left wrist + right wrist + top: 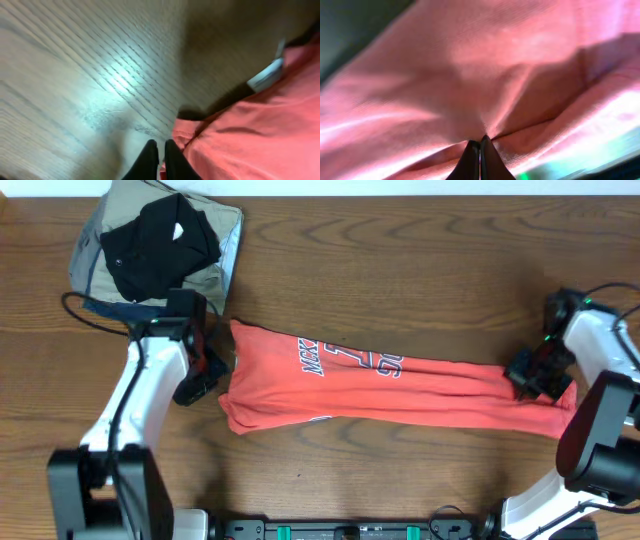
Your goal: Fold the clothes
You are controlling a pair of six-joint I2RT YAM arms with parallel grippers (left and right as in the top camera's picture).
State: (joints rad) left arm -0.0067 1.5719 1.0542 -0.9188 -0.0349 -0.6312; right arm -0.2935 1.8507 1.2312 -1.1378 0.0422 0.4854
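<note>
The coral-red T-shirt (420,392) lies stretched in a long band across the table, with its navy-and-white lettering (350,360) facing up. My left gripper (212,368) is at the shirt's left end. In the left wrist view its fingers (159,147) are nearly together with a sliver of red fabric between them, and the shirt (250,135) spreads to the right. A white patch (267,75) at the shirt's edge may be the neck tag. My right gripper (530,378) is at the shirt's right end. In the right wrist view its fingers (480,141) pinch the fabric (470,75), and creases radiate from them.
A stack of folded garments (215,240) sits at the back left corner with a black garment (160,240) on top, close behind my left arm. A black cable (90,315) runs beside it. The table's front edge holds the arm bases.
</note>
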